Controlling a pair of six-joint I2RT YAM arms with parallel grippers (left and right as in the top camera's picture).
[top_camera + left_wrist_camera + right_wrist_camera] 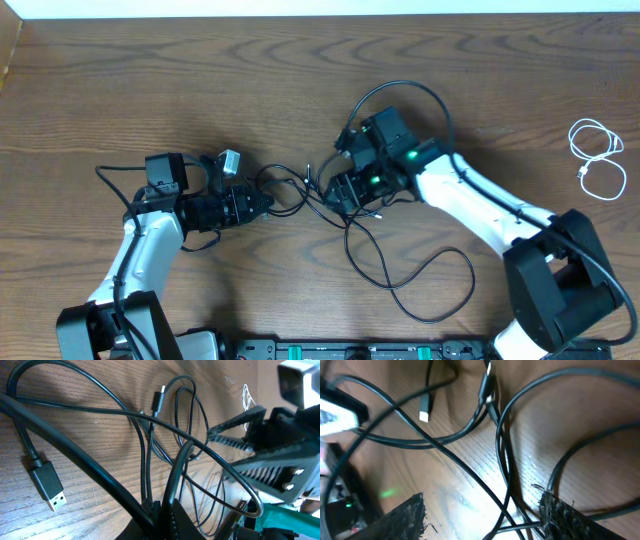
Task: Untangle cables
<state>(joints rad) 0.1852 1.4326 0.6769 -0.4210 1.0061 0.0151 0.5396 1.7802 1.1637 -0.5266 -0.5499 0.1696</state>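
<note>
1. Condition check. The left gripper (262, 204) is clenched on strands of the black cables (310, 195), which lie knotted at the centre of the table (150, 80), between the two arms. The right gripper (335, 190) is released: in the right wrist view its fingers (560, 512) stand well apart, with several crossing strands running through the gap and none pinched.

2. Location. Slack loops of the black cables trail toward the near edge, right of centre. The white cable (596, 158) lies coiled at the far right, well apart from the knot; leave it alone.

3. Procedure. Hold the left grip as the anchor. Select one strand for the right gripper, preferably one ending in a free plug such as the USB plug (49, 485). Close on that strand only, then draw it to the right, low over the table.

4. Caution. Closing on two crossed strands is likely to tighten the knot. Pull slowly and stop if the whole bundle drags
</note>
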